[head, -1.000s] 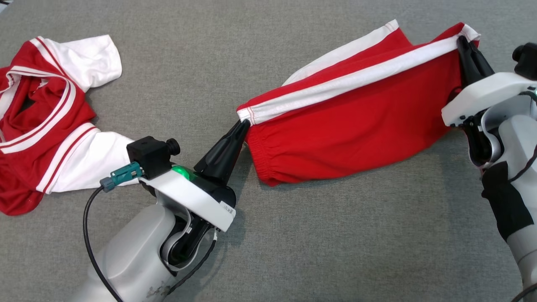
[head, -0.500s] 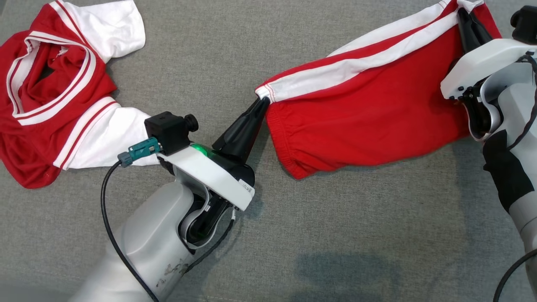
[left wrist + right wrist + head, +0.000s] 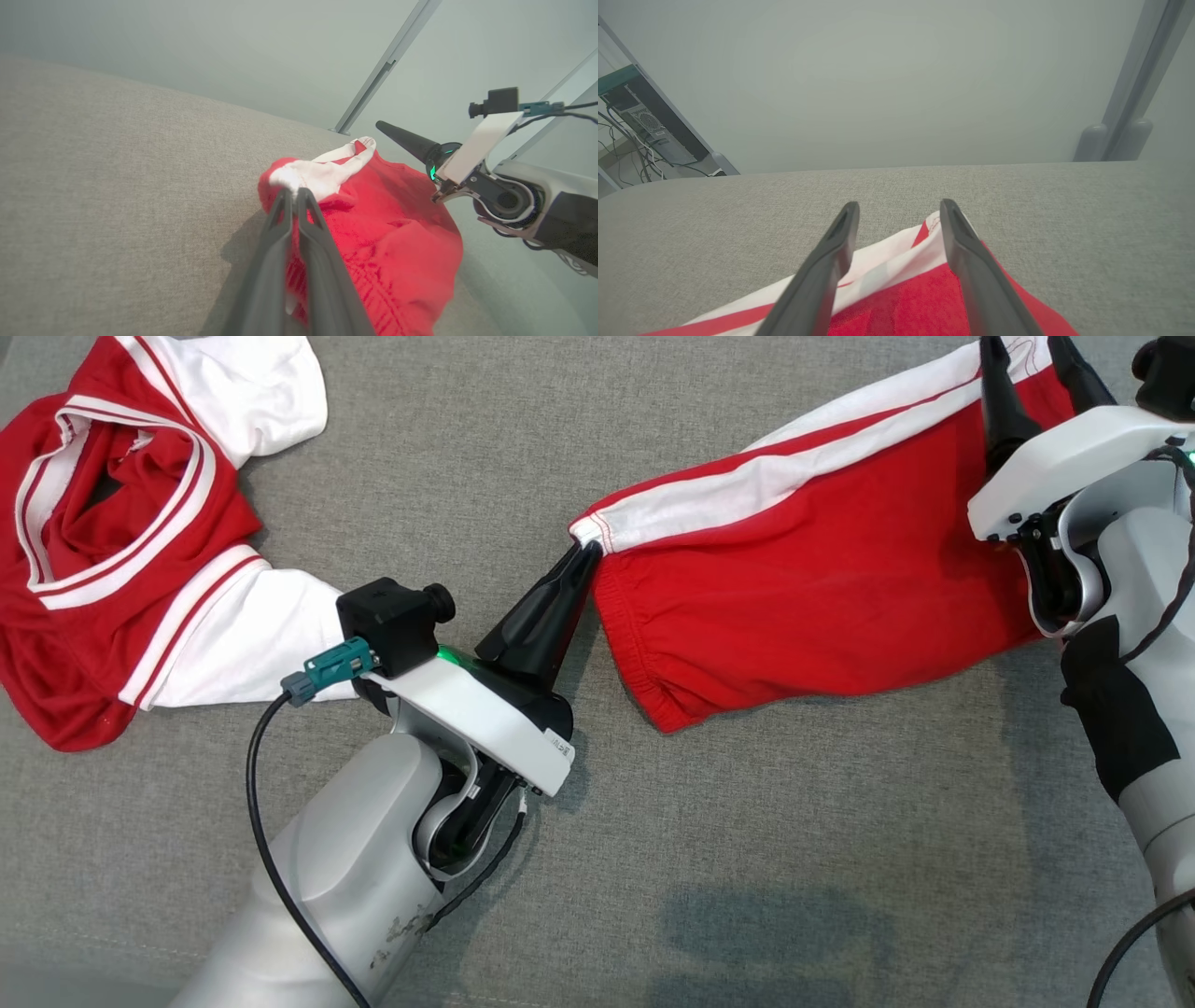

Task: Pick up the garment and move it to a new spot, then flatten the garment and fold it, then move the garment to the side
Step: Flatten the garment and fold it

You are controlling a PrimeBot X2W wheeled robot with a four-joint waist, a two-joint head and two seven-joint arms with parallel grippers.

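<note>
The left hand (image 3: pixel 585 553) pinches a corner of the shorts (image 3: pixel 822 569), likely to keep them stretched; the right hand (image 3: pixel 1025 359), spread, leaves the far end on the table (image 3: pixel 747 849).

On my head camera the red shorts (image 3: pixel 822 569) lie stretched across the grey fabric surface (image 3: pixel 747 859), with a white stripe (image 3: pixel 747 490) running along their upper edge. My left gripper (image 3: pixel 588 553) has its 2 fingers pressed together on the white corner at the waistband end. At the top right, my right gripper (image 3: pixel 1027 350) has its 2 fingers spread apart over the other end; I can't tell whether they touch cloth. A crumpled red-and-white jersey (image 3: pixel 121 541) lies well apart at the left.
</note>
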